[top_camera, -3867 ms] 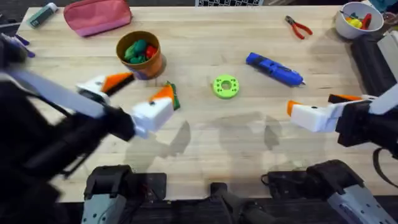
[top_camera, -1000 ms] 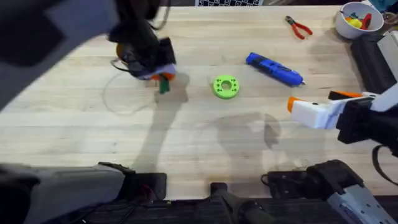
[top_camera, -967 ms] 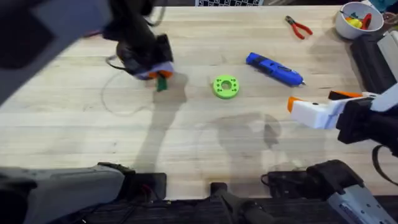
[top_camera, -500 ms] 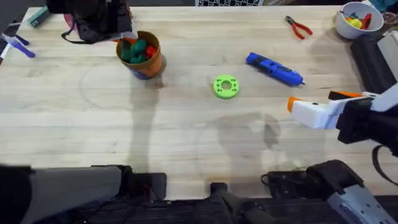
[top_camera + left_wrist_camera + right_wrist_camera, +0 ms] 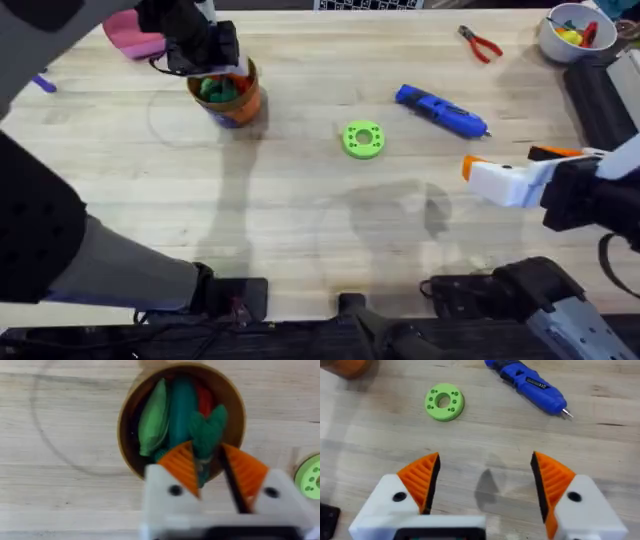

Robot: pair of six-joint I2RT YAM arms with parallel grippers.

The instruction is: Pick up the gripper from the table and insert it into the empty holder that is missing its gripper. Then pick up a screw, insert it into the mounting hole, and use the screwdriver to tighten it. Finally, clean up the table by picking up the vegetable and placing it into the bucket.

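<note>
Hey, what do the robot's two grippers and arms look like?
Both grippers have white blocky finger mounts, each with a dark screw, carrying orange ribbed wedge pads: the left gripper and the right gripper. The arms behind them are black, with a black cable looping by the right arm.

One camera hangs above the arm bases, looking down and forward across the whole tabletop (image 5: 320, 230). The left wrist camera sits close over the bucket (image 5: 130, 415), looking nearly straight down into it. The right wrist camera looks down from farther back, sharing the green ring disc (image 5: 444, 402) and the screwdriver (image 5: 530, 385) with the overhead view.
</note>
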